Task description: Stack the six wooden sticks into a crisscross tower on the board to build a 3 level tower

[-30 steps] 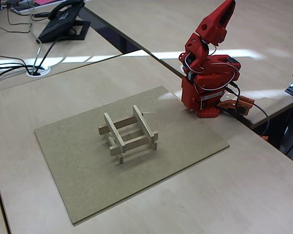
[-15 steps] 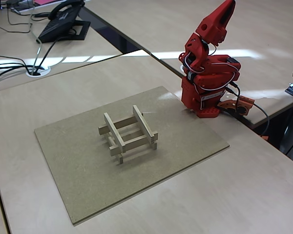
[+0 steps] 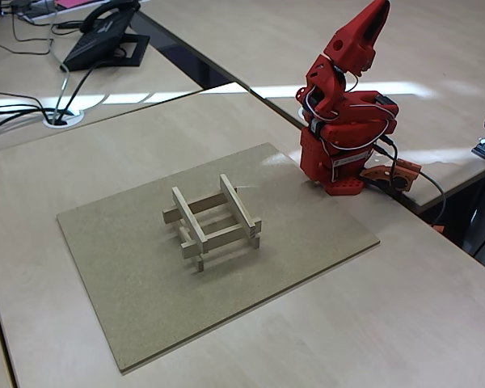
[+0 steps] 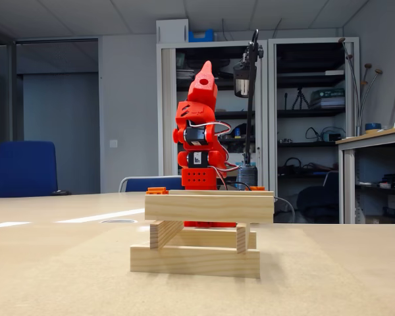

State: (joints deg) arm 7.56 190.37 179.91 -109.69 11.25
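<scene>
The crisscross tower of six pale wooden sticks [image 3: 211, 219] is seen standing in three levels near the middle of the brownish-tan fibreboard board [image 3: 307, 234], while the red two-finger gripper [image 3: 370, 23] is raised, folded above its base, closed and empty.
</scene>
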